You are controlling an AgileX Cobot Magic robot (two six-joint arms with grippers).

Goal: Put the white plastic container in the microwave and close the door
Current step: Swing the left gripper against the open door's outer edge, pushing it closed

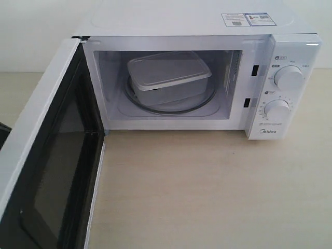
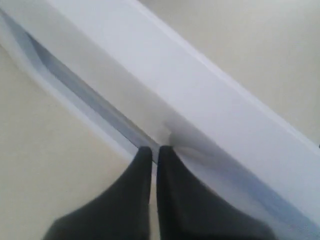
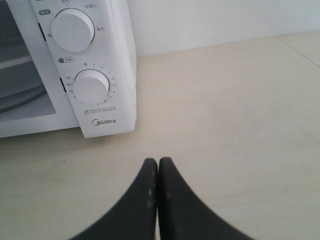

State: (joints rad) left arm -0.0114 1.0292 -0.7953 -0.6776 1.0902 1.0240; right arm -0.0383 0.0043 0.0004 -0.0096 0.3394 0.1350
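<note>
While container point(image 1: 168, 78) already sits on turntable point(image 1: 205, 106) inside microwave point(image 1: 181, 21), door point(image 1: 46, 171) hangs wide open: placing done, closing left. Left gripper point(image 2: 154, 150) pinched together, tips at white panel, likely door. Right gripper point(image 3: 158, 165) together too, empty, above surface point(image 1: 207, 192) near dials point(image 1: 288, 78).

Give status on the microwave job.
Done: white plastic container sits on the turntable inside the microwave. In hand: left hand, shut, tips at the white edge of the door. Left: door wide open, needs swinging shut. Right hand shut, over the table.
</note>
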